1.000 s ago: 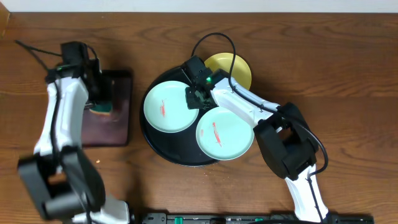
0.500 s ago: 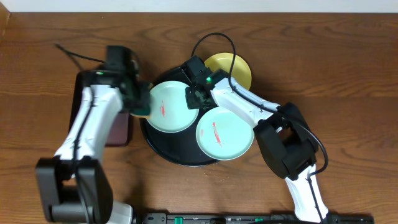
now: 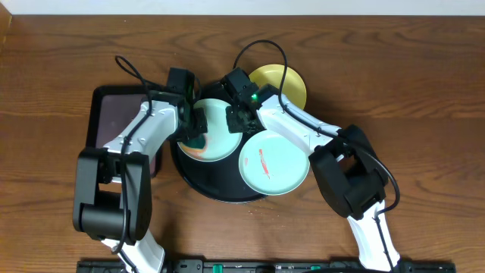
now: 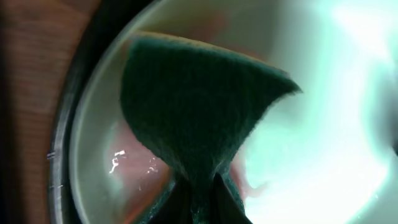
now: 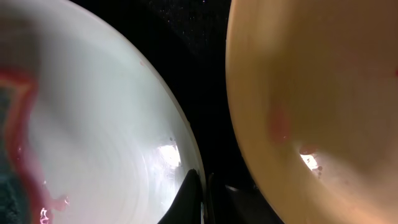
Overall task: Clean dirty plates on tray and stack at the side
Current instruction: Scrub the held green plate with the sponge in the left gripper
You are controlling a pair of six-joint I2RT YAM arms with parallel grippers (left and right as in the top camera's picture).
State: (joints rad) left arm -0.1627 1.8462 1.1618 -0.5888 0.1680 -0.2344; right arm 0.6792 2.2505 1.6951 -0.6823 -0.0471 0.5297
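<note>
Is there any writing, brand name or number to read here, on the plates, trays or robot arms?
None can be read: the two pale blue-green plates, the pale yellow plate, the large round black tray, the dark brown rectangular tray and the white robot arms show no legible text.

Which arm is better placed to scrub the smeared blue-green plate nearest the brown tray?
Left. The left end effector holds the green sponge on that plate, on its red smear; the right end effector only pinches the rim.
</note>
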